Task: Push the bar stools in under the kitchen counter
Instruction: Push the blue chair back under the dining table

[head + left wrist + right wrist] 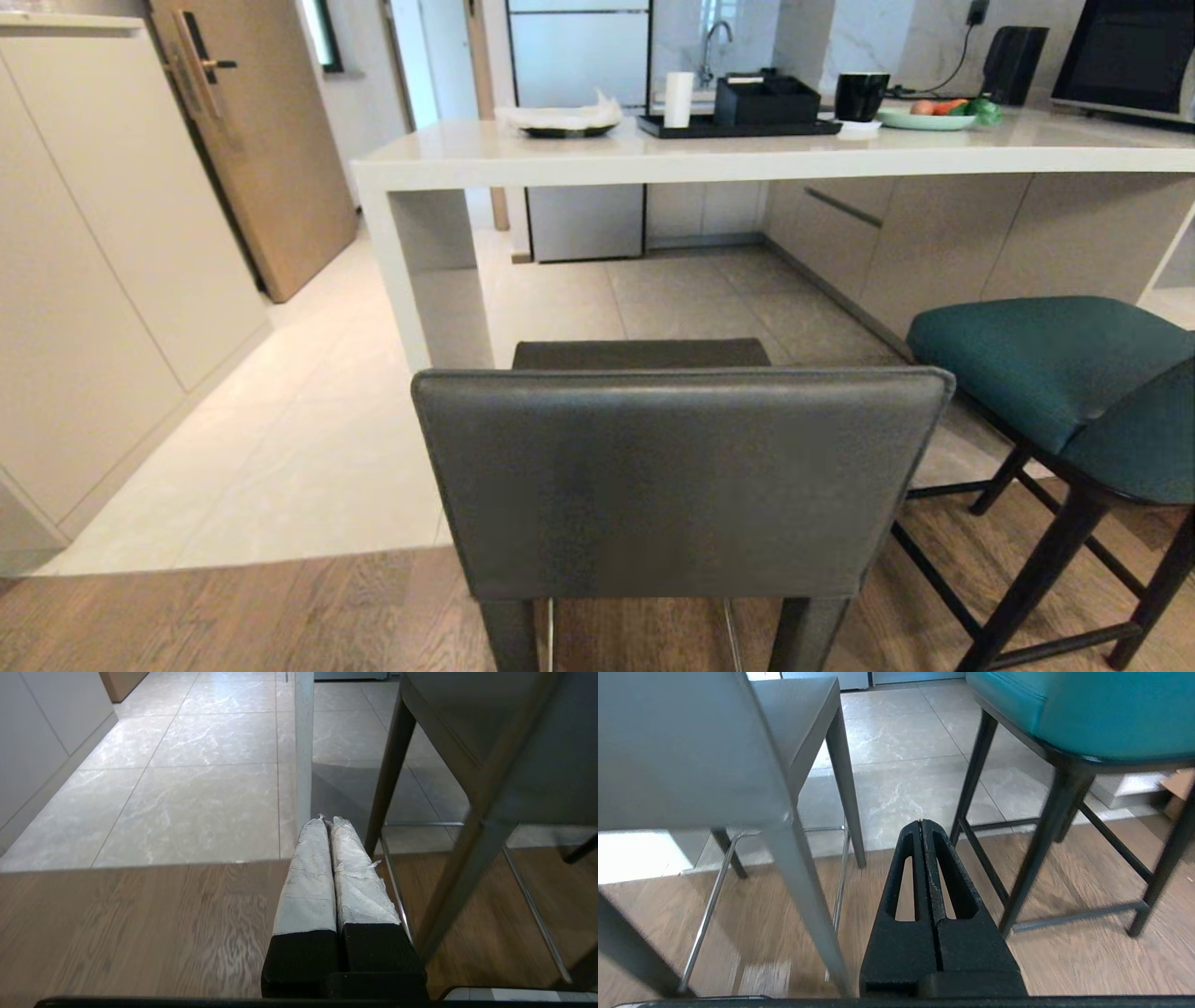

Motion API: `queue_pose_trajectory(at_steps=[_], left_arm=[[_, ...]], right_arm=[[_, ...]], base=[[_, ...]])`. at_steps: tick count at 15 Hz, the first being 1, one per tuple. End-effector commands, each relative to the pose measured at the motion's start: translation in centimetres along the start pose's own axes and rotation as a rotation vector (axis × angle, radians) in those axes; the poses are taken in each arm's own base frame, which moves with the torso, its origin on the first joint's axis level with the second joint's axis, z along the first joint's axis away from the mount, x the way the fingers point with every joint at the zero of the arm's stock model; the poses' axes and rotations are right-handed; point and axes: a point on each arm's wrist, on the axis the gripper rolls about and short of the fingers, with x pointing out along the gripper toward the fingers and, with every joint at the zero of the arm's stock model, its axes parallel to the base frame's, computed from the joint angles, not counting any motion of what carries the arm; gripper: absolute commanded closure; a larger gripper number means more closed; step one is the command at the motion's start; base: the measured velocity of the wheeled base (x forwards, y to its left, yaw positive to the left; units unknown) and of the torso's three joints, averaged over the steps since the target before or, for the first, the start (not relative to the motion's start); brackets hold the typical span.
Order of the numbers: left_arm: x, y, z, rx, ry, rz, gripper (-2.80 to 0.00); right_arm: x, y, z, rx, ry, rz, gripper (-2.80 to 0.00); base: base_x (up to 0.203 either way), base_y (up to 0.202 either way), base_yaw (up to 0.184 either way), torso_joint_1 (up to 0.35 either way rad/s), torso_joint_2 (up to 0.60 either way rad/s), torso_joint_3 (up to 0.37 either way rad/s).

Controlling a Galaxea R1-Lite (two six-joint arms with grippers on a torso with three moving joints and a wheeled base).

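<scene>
low beside grey stool legs, left hand (327,823): fingers pressed together, holding nothing, pointing toward floor seam near counter end panel (425,280). right hand (922,823): fingers likewise together, empty, low between grey stool (681,476) and teal stool (1055,364). neither hand touches stool. progress: nothing done. grey stool stands clear of counter (747,154), back toward robot, seat not under top. teal stool to its right, also out. both left to push.

teal stool (1055,364) cropped, microwave (1130,61) perhaps
</scene>
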Motion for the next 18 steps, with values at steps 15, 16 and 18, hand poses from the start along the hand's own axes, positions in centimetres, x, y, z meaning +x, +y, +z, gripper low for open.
queue_pose_trajectory(at_steps=[15,16,18], left_arm=[[0.01,0.00,0.00,0.000,0.001,0.000,0.00],[0.01,0.00,-0.01,0.000,0.003,0.000,0.00],[0.01,0.00,0.00,0.000,0.002,0.000,0.00]], right_arm=[[0.02,0.00,-0.05,0.000,0.003,0.000,0.00],[0.02,0.00,-0.04,0.000,0.002,0.000,0.00],[0.01,0.00,-0.04,0.000,0.001,0.000,0.00]], base=[[0.019,-0.071,0.003,0.002,0.00,0.002],[0.000,-0.194,0.001,0.005,0.00,0.007],[0.000,-0.194,0.001,-0.001,0.00,0.004]])
